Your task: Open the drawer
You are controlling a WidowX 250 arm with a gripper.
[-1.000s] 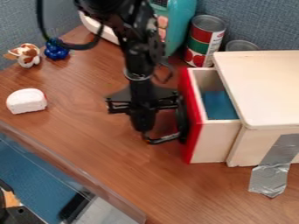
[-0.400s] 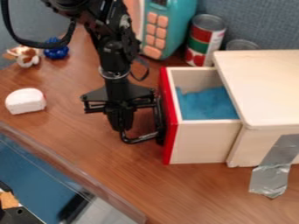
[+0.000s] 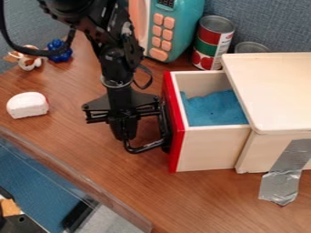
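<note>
fingers [image 3: 124,130] at handle [image 3: 146,148], spread can't be told | drawer [image 3: 176,127] beside them, well out | finish straight, level, gently, lest it tip

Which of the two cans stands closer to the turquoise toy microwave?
The red-and-green labelled can; the other can is further right, partly hidden behind the wooden box.

You're in what looks like an office cubicle used as a robot lab: blue-gray fabric panels [image 3: 267,22] stand behind your end effector [image 3: 142,135], on the arm's side, while near it a toy microwave [image 3: 183,22] and a taped-down wooden cabinet [image 3: 273,91] share the wood-grain bench [image 3: 200,200].
</note>
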